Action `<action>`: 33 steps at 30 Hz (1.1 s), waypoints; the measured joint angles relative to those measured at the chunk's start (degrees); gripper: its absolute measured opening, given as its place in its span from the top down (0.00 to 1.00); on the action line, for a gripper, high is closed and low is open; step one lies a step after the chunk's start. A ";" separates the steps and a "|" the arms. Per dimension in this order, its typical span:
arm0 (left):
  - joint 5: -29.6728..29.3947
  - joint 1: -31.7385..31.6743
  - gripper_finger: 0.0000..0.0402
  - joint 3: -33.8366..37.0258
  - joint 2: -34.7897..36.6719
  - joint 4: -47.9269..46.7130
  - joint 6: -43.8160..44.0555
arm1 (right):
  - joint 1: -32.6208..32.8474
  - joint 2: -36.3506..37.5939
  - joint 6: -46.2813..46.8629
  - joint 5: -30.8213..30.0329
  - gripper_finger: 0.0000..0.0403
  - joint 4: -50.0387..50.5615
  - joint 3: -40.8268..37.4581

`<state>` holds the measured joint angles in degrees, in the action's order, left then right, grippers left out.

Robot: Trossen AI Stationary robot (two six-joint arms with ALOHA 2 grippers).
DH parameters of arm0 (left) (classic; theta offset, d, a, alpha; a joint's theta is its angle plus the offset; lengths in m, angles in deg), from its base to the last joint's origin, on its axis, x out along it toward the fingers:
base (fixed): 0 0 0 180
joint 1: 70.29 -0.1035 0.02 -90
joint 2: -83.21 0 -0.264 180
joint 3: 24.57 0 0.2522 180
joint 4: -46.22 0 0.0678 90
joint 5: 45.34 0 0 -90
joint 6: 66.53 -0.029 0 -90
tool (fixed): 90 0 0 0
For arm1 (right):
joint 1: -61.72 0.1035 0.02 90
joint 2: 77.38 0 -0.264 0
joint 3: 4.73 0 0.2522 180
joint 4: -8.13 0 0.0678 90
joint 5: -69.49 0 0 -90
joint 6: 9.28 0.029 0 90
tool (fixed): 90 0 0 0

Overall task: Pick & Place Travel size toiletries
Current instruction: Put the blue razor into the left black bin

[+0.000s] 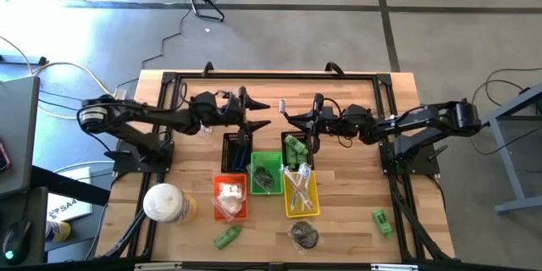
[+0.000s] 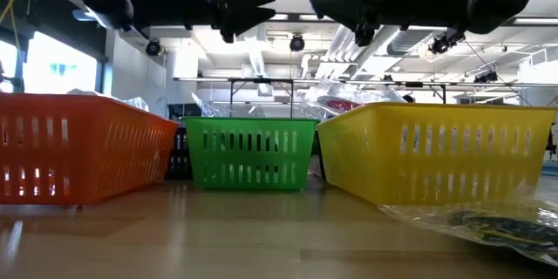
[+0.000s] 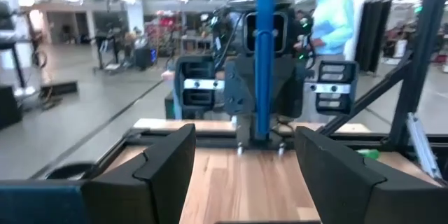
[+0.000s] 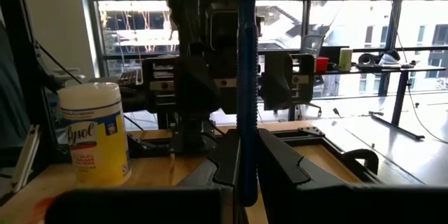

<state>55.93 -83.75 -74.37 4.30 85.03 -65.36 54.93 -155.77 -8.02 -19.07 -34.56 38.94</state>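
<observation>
One blue stick [image 4: 246,98] stands pinched in the right end effector [image 4: 241,164].

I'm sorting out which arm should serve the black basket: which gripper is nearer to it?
Left. The left gripper, open, hovers high above the table; the right gripper, shut on a blue stick, hangs farther toward the right.

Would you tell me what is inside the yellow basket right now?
The yellow basket holds slim wrapped sticks lying lengthwise. Anything beneath them is covered, so I cannot tell.
</observation>
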 joint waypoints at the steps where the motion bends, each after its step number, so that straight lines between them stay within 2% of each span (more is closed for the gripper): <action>1: 0.46 0.00 0.40 0.00 -0.57 1.11 -0.19 | 0.00 0.00 -0.01 -0.01 0.94 -0.05 0.00; 9: 1.99 0.00 0.40 -1.12 -4.39 7.00 0.42 | 0.00 -0.57 -0.04 0.00 0.94 -0.21 0.00; 14: 5.06 0.00 0.40 -6.11 -8.23 5.13 2.29 | -0.07 -2.97 0.02 -0.43 0.94 -1.37 0.00; 18: 5.14 0.00 0.40 -9.59 -10.22 0.21 3.34 | -0.07 -4.69 0.15 -0.49 0.94 -2.72 -0.02; 26: 6.99 0.00 0.41 -11.21 -10.98 -1.79 3.20 | -0.13 -4.72 0.00 -3.03 0.94 -2.96 -0.02; 29: 7.00 0.00 0.43 -11.21 -10.98 -1.78 2.35 | -0.13 -4.72 -0.02 -3.01 0.94 -2.93 -0.02; 33: 7.00 0.00 0.51 -11.21 -10.98 -1.77 2.11 | -0.13 -4.72 -0.09 -3.01 0.94 -2.94 -0.02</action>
<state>62.93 -83.75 -85.58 -6.68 83.26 -63.25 54.80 -160.49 -8.11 -22.08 -37.50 38.92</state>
